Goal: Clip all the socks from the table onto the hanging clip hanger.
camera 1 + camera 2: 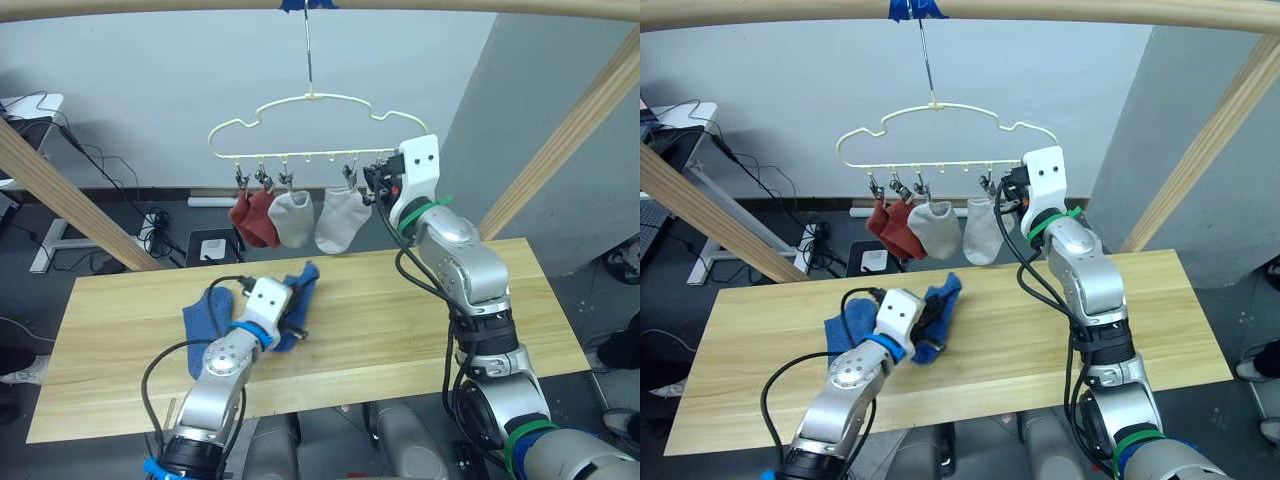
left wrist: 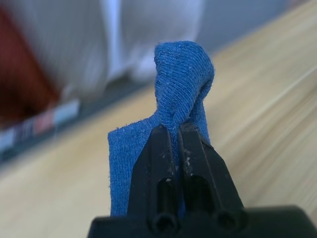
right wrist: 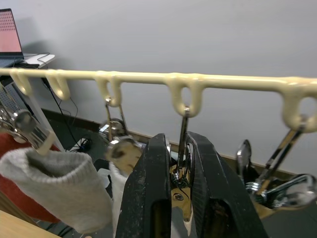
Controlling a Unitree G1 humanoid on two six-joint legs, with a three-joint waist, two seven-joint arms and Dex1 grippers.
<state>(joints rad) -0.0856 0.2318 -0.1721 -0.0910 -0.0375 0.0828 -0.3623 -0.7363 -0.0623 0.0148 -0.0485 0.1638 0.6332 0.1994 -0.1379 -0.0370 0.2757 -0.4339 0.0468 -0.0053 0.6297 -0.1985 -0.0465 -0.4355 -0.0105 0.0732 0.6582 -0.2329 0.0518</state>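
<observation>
The pale-yellow clip hanger point(image 1: 315, 100) hangs from a hook over the far edge of the table point(image 1: 400, 320). Two brick-red socks point(image 1: 255, 218) and two light grey socks point(image 1: 342, 220) hang from its clips. My right gripper point(image 3: 179, 148) is raised at the hanger's right end, shut on a metal clip point(image 3: 182, 163) just right of the grey socks. My left gripper point(image 2: 173, 144) is low over the table's left half, shut on a fold of a blue sock point(image 2: 181, 74). A second blue sock point(image 1: 208, 318) lies flat on the wood beside my left wrist.
A thick wooden pole point(image 1: 420, 6) runs overhead, with slanted wooden posts at the left point(image 1: 70, 205) and right point(image 1: 570, 130). Cables and a power strip point(image 1: 155, 230) lie on the floor behind the table. Bare wood stretches to the right of the blue socks.
</observation>
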